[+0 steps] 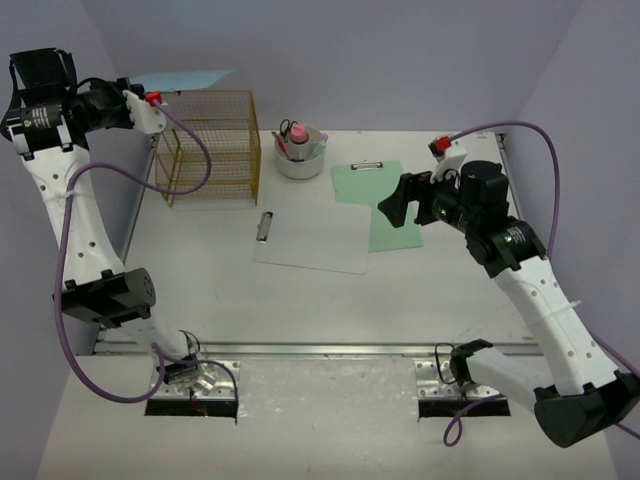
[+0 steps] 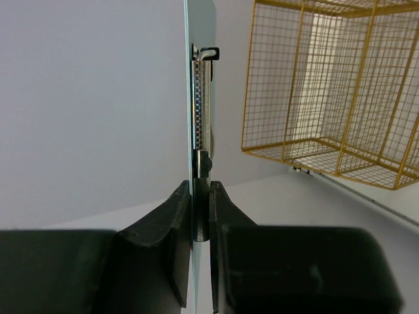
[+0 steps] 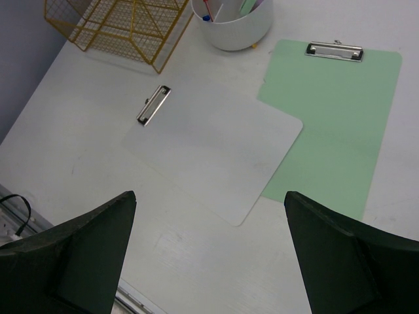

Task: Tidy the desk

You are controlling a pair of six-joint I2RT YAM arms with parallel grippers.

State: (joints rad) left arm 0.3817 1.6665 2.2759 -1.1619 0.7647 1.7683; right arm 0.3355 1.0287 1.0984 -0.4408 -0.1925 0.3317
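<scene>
The white desk carries a white clipboard at its middle, overlapping a green clipboard to its right. High at the back left, my left gripper is shut on a light blue clipboard, holding it in the air above the yellow wire rack. The left wrist view shows that blue clipboard edge-on, its metal clip between the left gripper's jaws. My right gripper hovers open over the green clipboard. In its wrist view the right gripper holds nothing, with the white clipboard below.
A white cup with pens and scissors stands behind the clipboards, right of the wire rack. A metal rail runs along the desk's front edge. Pale lavender walls close in the back and sides.
</scene>
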